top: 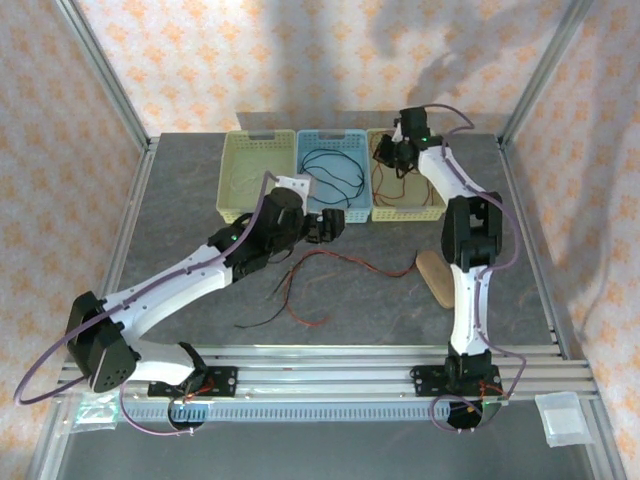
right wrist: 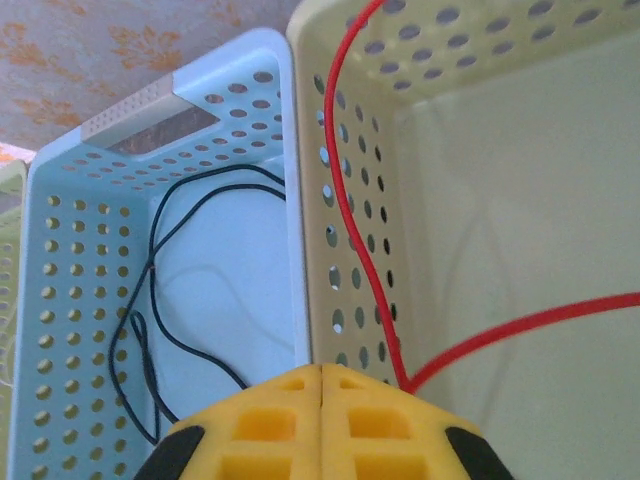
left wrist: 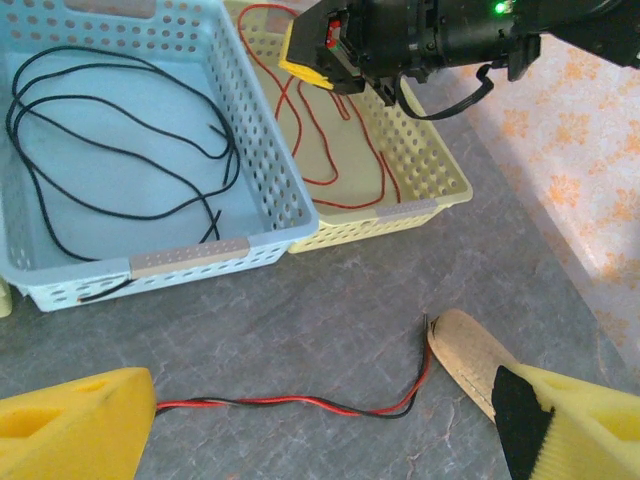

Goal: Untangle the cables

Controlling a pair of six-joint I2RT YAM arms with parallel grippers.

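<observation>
Nearest the arm bases, the left gripper [left wrist: 320, 425] hangs well above the grey table [top: 180, 200] with its yellow pads spread wide and nothing between them. A twisted red-and-black cable pair [left wrist: 290, 403] lies on the table just beyond them, its far end touching an oval wooden piece [left wrist: 465, 350]. Beyond that, the blue basket [left wrist: 255, 150] holds a loose black cable [left wrist: 100, 130], and the yellow basket [left wrist: 420, 210] beside it holds a red cable [left wrist: 330, 180]. The right gripper [right wrist: 320, 375] is above that yellow basket with its pads pressed together. The red cable bends at its tip, but whether it is pinched cannot be told. The pale basket [top: 232, 170] at far left has contents too faint to identify. Judgement: two cables are sorted and the twisted pair is left to separate.
</observation>
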